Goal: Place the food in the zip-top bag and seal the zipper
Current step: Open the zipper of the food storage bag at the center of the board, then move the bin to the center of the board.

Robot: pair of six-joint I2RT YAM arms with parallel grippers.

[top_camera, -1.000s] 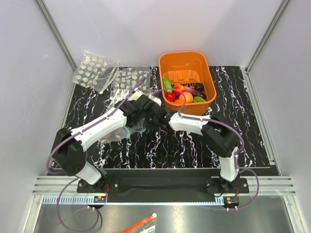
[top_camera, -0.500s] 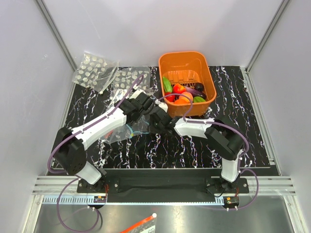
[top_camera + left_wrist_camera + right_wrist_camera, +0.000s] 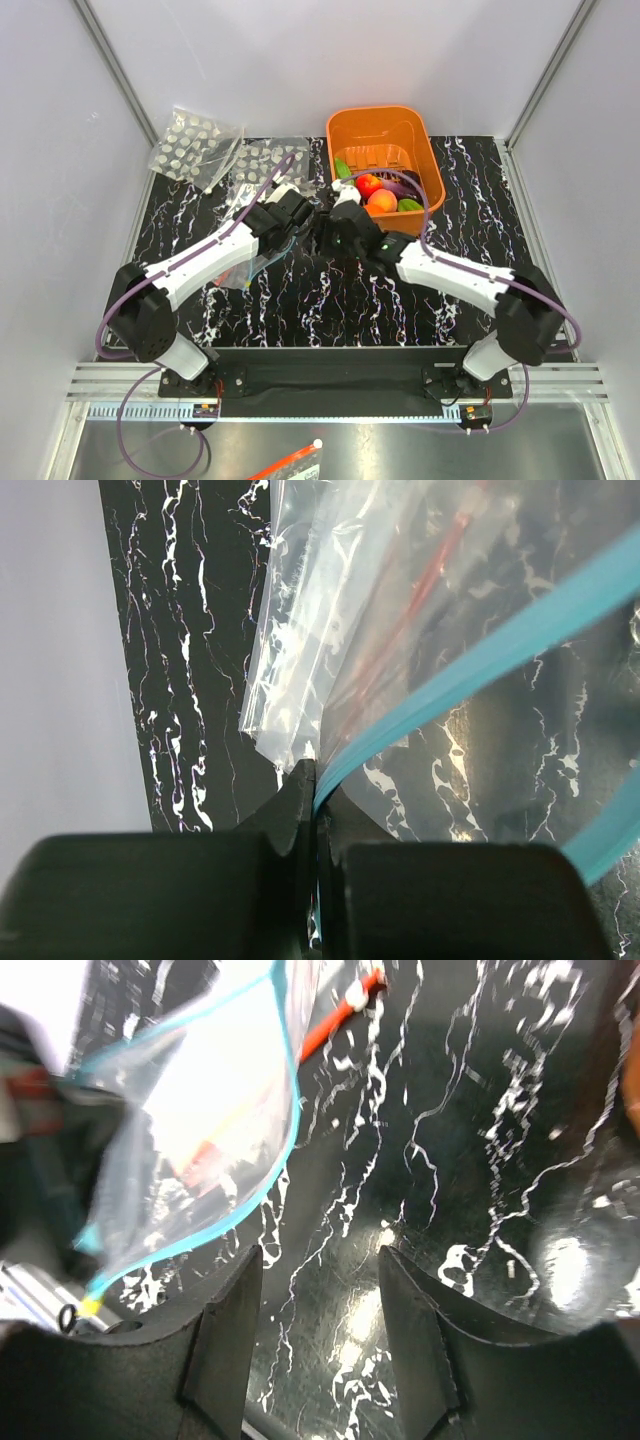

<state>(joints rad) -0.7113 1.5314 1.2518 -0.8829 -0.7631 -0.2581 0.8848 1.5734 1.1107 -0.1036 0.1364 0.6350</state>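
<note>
While pinched, zipper (image 3: 480, 650) between left fingers (image 3: 285, 825).

The left hand (image 3: 298, 213) and right hand (image 3: 338, 222) sit just beside each other mid-table (image 3: 480, 220), near the orange basket's (image 3: 380, 110) near left corner. The basket holds food (image 3: 381, 198). A clear bag (image 3: 258, 262) lies under the left arm, seemingly gripped by that hand. Dotted packets (image 3: 195, 145) lie far left.
</note>
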